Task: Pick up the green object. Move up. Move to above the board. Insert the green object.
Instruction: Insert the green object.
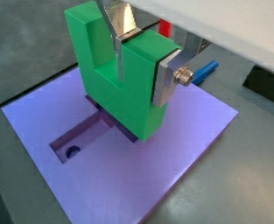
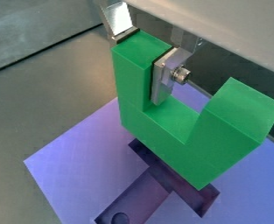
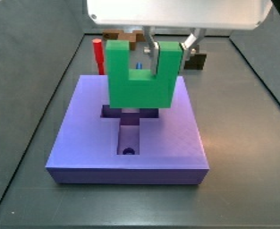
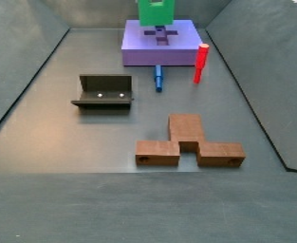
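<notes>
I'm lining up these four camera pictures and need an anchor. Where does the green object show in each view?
Wrist view: green object fills the centre, one prong in the claw, over the board.
Wrist view: green object centre, over the recess.
Side view: green object upper centre, above the board.
Side view: green object at top edge, cut off.
Shared landmark: the purple board.

Even, fairly bright light from overhead, and the board (image 3: 130, 134) throws only a soft shadow on the grey floor. The gripper (image 1: 145, 54) plates catch white glare in both wrist views, and every frame looks soft and low-resolution.
</notes>
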### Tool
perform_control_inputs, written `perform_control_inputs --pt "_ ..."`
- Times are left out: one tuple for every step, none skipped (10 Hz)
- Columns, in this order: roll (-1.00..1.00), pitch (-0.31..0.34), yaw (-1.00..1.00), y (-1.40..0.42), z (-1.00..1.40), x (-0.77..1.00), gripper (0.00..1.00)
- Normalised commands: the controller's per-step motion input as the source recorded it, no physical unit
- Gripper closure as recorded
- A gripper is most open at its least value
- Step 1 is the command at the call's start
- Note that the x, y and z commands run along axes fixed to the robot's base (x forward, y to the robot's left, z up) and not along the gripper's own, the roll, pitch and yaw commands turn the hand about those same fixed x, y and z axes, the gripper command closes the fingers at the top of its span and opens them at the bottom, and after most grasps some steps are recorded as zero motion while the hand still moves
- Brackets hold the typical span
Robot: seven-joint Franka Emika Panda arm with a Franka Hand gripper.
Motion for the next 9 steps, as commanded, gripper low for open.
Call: perform_control_inputs --pt "0.10 -0.017 0.00 0.00 -0.19 0.00 1.00" --pt "0.12 -0.110 -0.10 0.00 -0.15 -0.12 1.00" --pt "0.12 -0.194 -0.20 0.00 -0.09 -0.23 1.00" --pt "0.09 -0.250 -0.21 0.00 -0.08 -0.23 1.00" --pt "0.07 -0.270 -0.13 -0.01 -0.07 -0.19 1.00" --pt "0.03 -0.293 0.00 0.00 -0.13 -0.22 1.00" --pt "0.00 -0.323 0.00 0.00 -0.17 -0.21 1.00" --pt "0.00 -0.347 0.00 0.00 -0.20 -0.23 1.00" --pt "0.00 -0.306 0.00 0.00 -0.14 -0.13 1.00"
